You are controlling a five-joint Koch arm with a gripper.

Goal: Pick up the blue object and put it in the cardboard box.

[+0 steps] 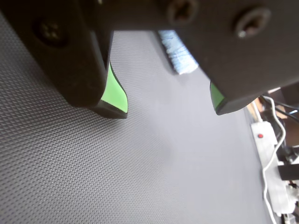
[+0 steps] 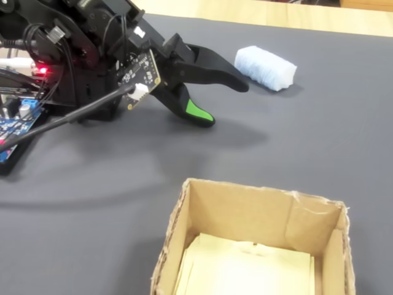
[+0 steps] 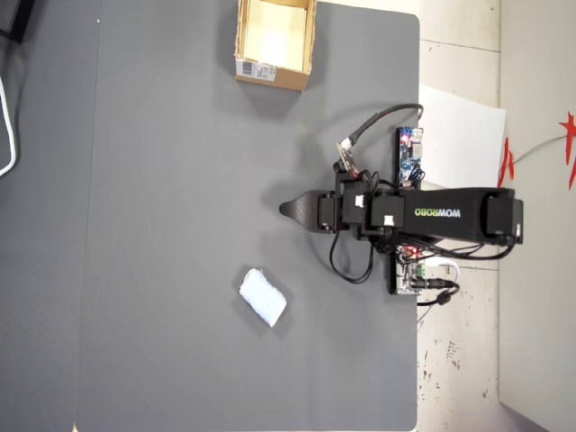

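The blue object is a pale blue-white spongy block lying on the dark mat, and in the overhead view it sits below and left of the arm's tip. My gripper hovers low over the mat, open and empty, with green pads on its jaws. In the wrist view the gripper has the block beyond it, partly hidden by the right jaw and not between the jaws. The cardboard box stands open at the mat's top edge with a barcode label on its side. In the fixed view the box is nearest the camera.
The arm's base and cables sit at the mat's right edge in the overhead view, beside a small blue circuit board. A white power strip with cables lies off the mat. A white sheet lies on the floor.
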